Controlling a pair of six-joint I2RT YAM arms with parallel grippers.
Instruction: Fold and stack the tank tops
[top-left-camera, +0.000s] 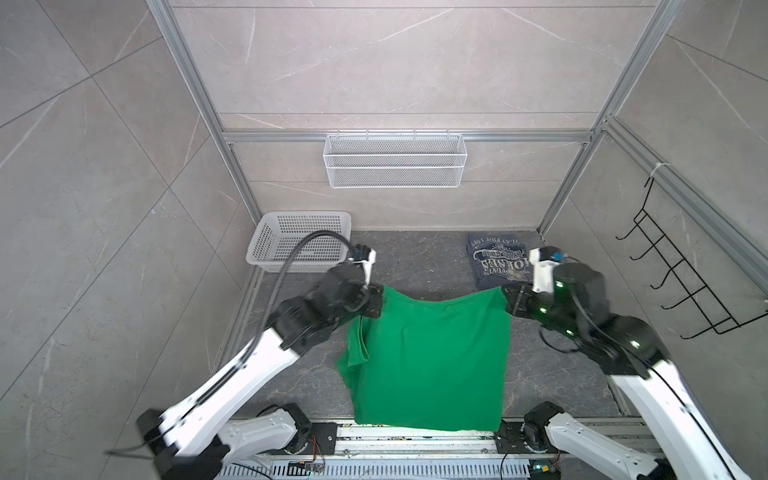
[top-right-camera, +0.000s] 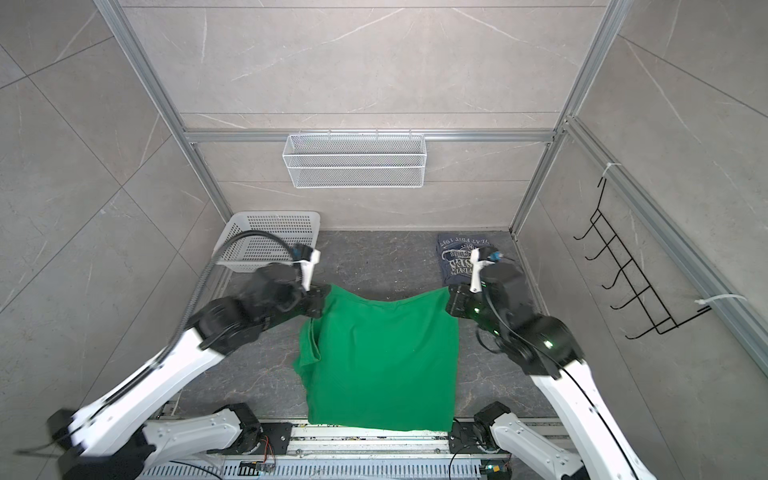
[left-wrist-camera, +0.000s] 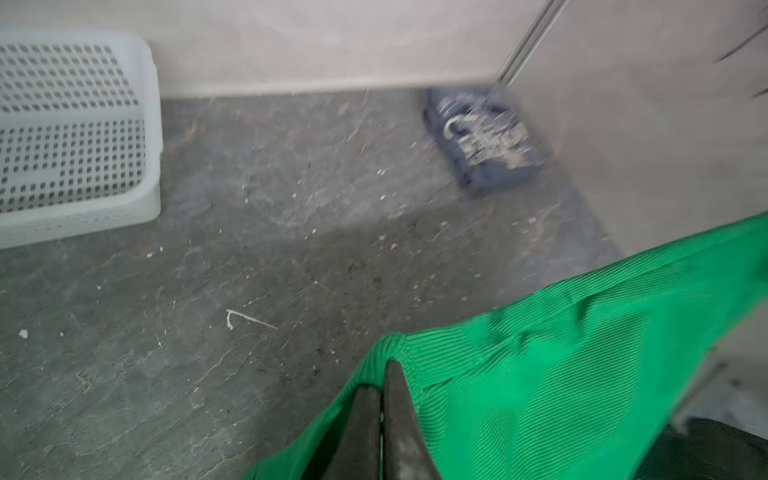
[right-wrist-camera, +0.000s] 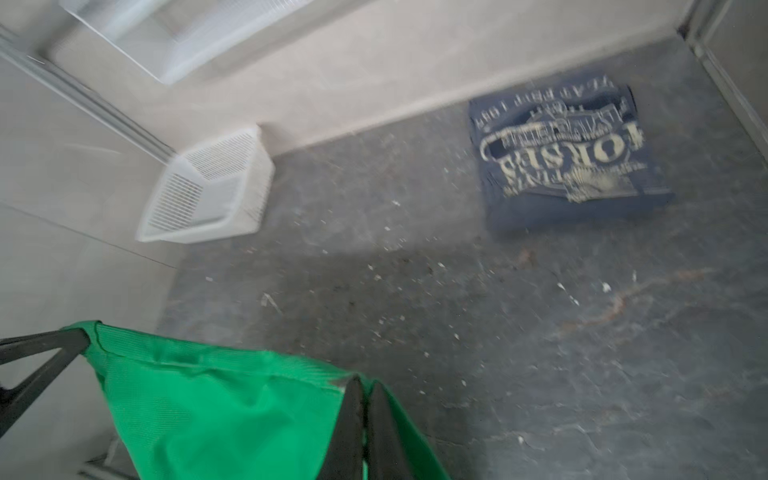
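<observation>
Top view: my left gripper (top-left-camera: 377, 302) and right gripper (top-left-camera: 506, 302) each clamped on green tank top (top-left-camera: 432, 357) corner, cloth lifted just beside folded slate-blue tank top (top-left-camera: 494, 259). Likely spreading step; next needs flat lay-down, then fold.

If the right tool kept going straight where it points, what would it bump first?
The right tool would probably meet the grey tabletop between the white basket and blue tank top; depth is unclear.

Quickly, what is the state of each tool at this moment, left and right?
Left tool: shut on one corner of the bright green cloth tank top.
Right tool: shut on another corner of the same top.
</observation>
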